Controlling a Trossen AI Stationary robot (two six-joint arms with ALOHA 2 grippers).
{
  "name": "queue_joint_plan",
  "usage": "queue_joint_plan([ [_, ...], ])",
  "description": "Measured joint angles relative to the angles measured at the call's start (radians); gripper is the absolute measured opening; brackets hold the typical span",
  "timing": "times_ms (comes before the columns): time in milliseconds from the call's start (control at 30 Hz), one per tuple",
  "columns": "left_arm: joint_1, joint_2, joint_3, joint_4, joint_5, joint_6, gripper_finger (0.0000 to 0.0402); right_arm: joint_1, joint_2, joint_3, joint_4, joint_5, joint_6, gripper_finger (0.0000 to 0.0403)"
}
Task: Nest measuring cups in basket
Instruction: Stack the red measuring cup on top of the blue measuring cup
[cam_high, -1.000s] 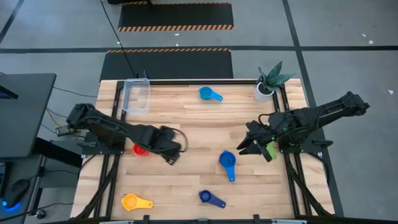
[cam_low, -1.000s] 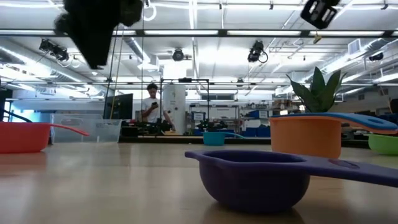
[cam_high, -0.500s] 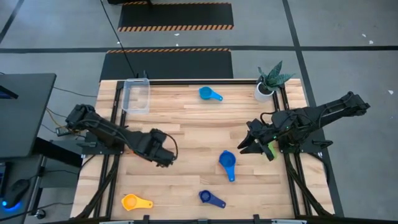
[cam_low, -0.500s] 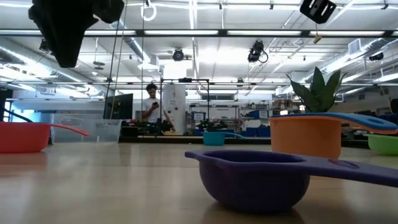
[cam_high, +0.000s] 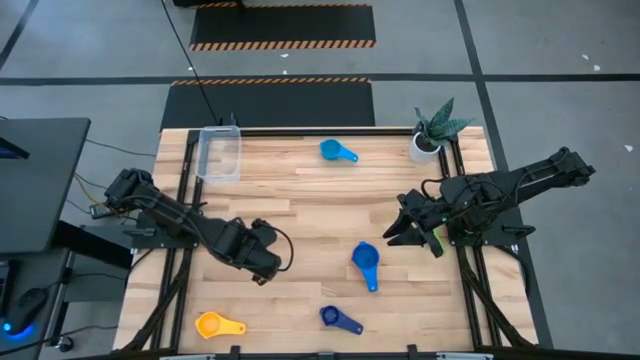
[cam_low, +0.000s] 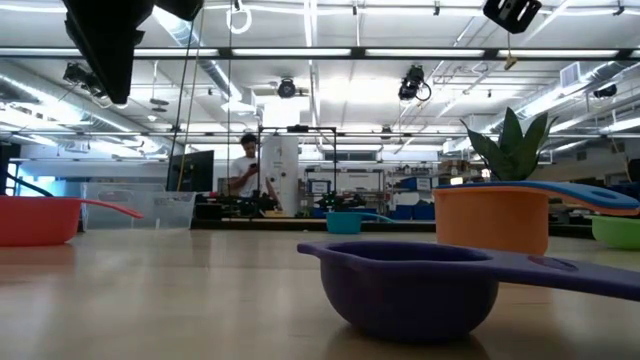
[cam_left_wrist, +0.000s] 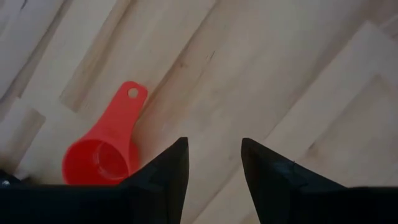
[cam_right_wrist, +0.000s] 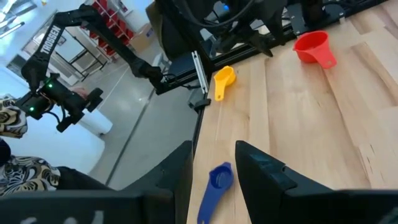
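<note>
Reaching low across the left half of the table (cam_high: 300, 190), the left gripper (cam_high: 262, 268) hangs above bare wood with its two dark fingers (cam_left_wrist: 165, 171) spread apart and nothing between them; its arm runs back toward nine o'clock to the table's left edge. Just left of those fingers, in the left wrist view, a red measuring cup (cam_left_wrist: 99, 155) lies upright on the planks, its flat handle pointing away from the bowl; the arm hides this cup in the high view. Farther out, a blue cup (cam_high: 365, 262) lies near table centre, a dark blue cup (cam_high: 338, 318) at six o'clock of it, an orange-yellow cup (cam_high: 217, 324) at the near left corner, and a light blue cup (cam_high: 336, 151) toward twelve o'clock. A clear basket (cam_high: 219, 155) stands at the far left corner, at eleven o'clock of the left gripper and well apart from it, holding no cup. At three o'clock the right gripper (cam_high: 400, 232) waits near the table's right edge, fingers (cam_right_wrist: 177, 168) parted and holding nothing, with a green piece (cam_high: 436, 243) just beside it. A potted plant (cam_high: 432, 132) occupies the far right corner.
</note>
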Motion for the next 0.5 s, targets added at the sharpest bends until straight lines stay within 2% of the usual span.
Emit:
queue_joint_plan([
  [233,0.003,0.0,0.0,-0.01,-0.001,-0.054,0.0155,0.0,0.0,0.0,0.0,0.0,0.005,0.0128],
  [367,0.013,0.0,0.0,-0.145,-0.004,-0.268,0.0155,0.0,0.0,0.0,0.0,0.0,0.008,0.0128],
  [500,0.026,-0.002,-0.041,-0.218,0.068,-0.466,0.0155,0.0,0.0,0.0,0.0,0.0,0.008,0.0128],
])
